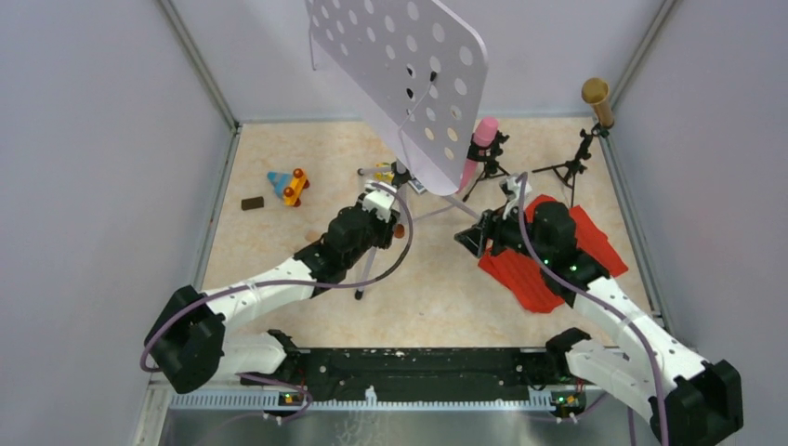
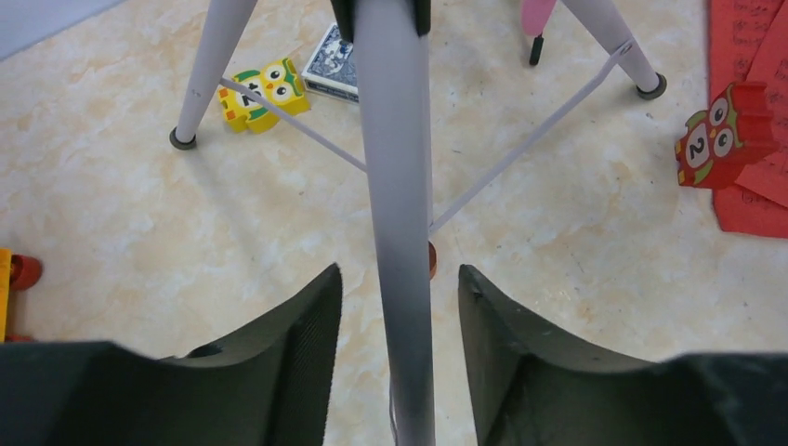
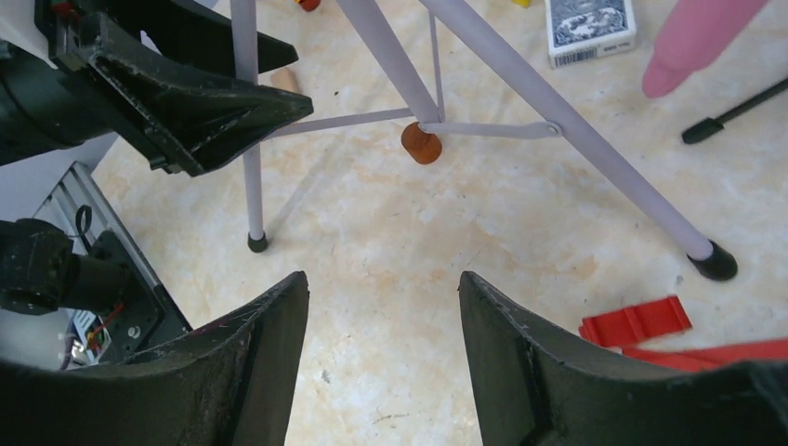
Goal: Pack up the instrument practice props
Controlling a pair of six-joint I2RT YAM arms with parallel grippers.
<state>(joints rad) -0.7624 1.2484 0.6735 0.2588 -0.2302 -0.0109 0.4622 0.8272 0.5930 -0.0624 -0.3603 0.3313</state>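
The grey hole-punched sheet-music tray stands tilted on its silver tripod pole. My left gripper straddles one of the tripod's legs, open, with a narrow gap on each side. The same gripper sits just under the tray in the top view. My right gripper is open and empty over bare table, near a tripod leg and the edge of the red sheet-music pages. The pink microphone and gold microphone stand on small black tripods at the back right.
A yellow owl block and a blue card deck lie between the tripod legs. A red owl block rests by the red pages. An orange peg sits under the pole. A blue-yellow toy and dark block lie left.
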